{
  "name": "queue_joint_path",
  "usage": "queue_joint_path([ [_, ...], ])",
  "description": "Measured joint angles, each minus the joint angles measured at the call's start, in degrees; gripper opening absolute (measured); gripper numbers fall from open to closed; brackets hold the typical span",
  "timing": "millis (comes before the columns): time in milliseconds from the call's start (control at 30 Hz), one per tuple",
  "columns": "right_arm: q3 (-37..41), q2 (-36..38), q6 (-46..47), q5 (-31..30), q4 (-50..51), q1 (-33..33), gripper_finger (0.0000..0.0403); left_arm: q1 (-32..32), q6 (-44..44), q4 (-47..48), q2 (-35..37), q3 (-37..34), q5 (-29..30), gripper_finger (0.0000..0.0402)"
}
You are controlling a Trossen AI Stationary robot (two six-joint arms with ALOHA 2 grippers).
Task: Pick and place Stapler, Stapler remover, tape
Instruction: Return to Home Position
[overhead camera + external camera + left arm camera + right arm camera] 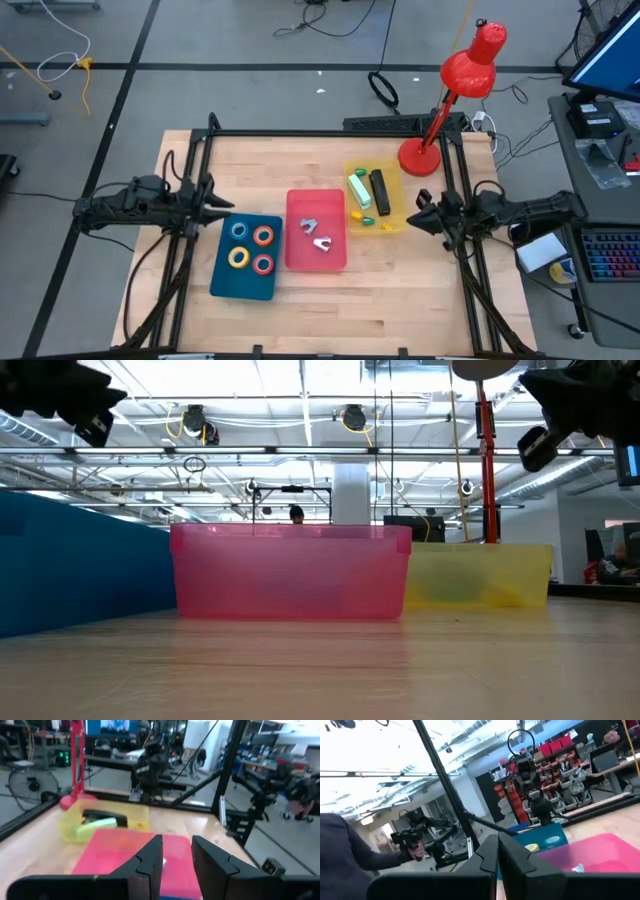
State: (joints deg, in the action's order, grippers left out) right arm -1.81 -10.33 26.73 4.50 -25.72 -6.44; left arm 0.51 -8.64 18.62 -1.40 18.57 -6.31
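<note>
No legible text, label, brand, number or sign anywhere; monitor screen [612,50] content unreadable

Four tape rolls [238,231] lie flat in the blue tray [245,285], two grey staple removers [321,243] in the pink tray [315,205], a green stapler [358,190] and black stapler [379,192] in the yellow tray [394,182].

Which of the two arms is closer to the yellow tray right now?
The right. The right gripper sits just beside the yellow tray; the left gripper hangs past the pink tray, by the blue tray.
</note>
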Motion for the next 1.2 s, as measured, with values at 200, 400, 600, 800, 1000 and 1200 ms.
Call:
queue_joint_path([
  [200, 0.07, 5.49, 2.86, 0.32, 1.05, 0.97, 0.0004, 0.04, 2.2, 2.39, 0.77, 0.0, 0.77, 0.0104],
  [400, -1.99, 10.3, 6.31, 1.77, 10.36, 1.24, 0.0004, 0.04, 1.53, 4.95, 1.1, 0.02, 0.81, 0.0104],
  [600, -10.09, 10.21, 3.68, -1.33, 24.68, 1.23, 0.0004, -0.57, 1.07, -8.95, 1.11, -5.77, -2.25, 0.0104],
  [800, -10.92, 10.18, -0.5, -2.89, 27.51, 1.23, 0.0004, -2.15, -1.05, -20.21, 1.1, -15.22, -4.18, 0.0104],
  [1000, -10.93, 10.19, -0.27, -2.85, 30.53, 1.23, 0.0004, -2.21, 3.47, -20.75, 1.14, -14.43, -2.5, 0.0104],
  [1200, -10.32, 10.17, 0.18, -2.94, 29.83, 1.23, 0.0004, -2.21, 3.41, -18.94, 1.12, -15.64, 1.47, 0.0104],
])
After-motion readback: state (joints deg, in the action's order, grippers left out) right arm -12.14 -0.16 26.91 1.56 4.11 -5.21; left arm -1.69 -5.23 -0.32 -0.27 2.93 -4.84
